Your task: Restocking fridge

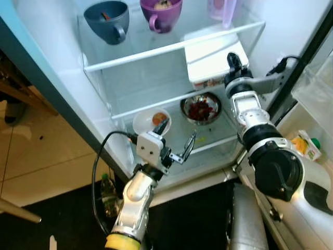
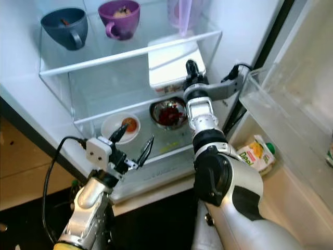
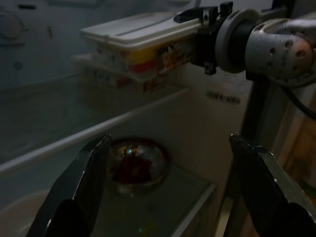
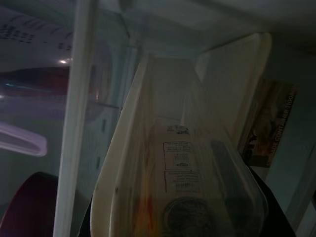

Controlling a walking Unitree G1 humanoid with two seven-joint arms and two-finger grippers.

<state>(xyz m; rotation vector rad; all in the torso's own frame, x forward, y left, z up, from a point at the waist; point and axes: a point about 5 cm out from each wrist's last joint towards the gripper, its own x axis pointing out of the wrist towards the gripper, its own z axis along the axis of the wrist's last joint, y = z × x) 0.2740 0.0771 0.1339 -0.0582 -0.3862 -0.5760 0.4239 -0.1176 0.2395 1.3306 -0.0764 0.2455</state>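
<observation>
The right gripper [image 1: 234,62] reaches into the fridge and pinches a flat, rectangular white plastic tub [image 1: 210,60], its translucent side filling the right wrist view, at the edge of the middle glass shelf [image 1: 156,99]. Just below it sits a round, shiny steel bowl [image 1: 201,108] of dark red food. The left gripper [image 1: 177,140] hangs before the lower shelf, its black fingers [image 3: 81,190] spread wide, a smooth white bowl [image 1: 148,122] just beyond them. Above, a grey mug [image 1: 107,20] and a purple mug [image 1: 160,13] stand on the top shelf.
</observation>
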